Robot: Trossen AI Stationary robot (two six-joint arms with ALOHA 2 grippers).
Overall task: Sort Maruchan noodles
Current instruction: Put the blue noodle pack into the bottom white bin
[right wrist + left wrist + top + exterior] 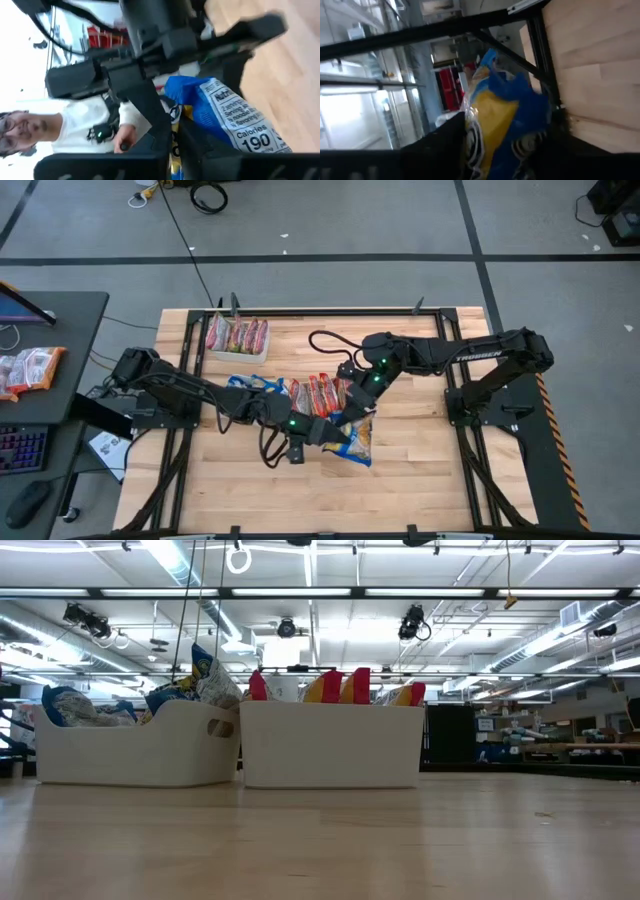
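A blue-and-yellow noodle packet [362, 442] sits between both grippers near the table's middle. My left gripper [338, 432] reaches in from the left and is closing on it. My right gripper [352, 415] comes from the far right and is shut on it. The left wrist view shows the packet's blue-and-yellow face [500, 115]. The right wrist view shows its printed back [235, 120]. Red-orange packets stand on edge in a white tray [238, 338] at the far side. More red and blue packets fill two trays [300, 392] under the arms. My left gripper is closing on the blue-and-yellow packet's crinkled end [485, 135] between its two fingers, coming from the table's left. The rest of the packet sticks out past the fingers. My right gripper pinches the same packet at an edge [176, 137] between its fingers [155, 145], slanting down from the far right. The printed back spreads out beyond them.
In the low view two white trays [140, 745] [330, 745] stand side by side with packets poking above their rims. Bare wood lies toward the near edge [330, 500]. A person in a white shirt [75, 132] shows beyond the table. Spare packets [30, 370] lie on a side desk.
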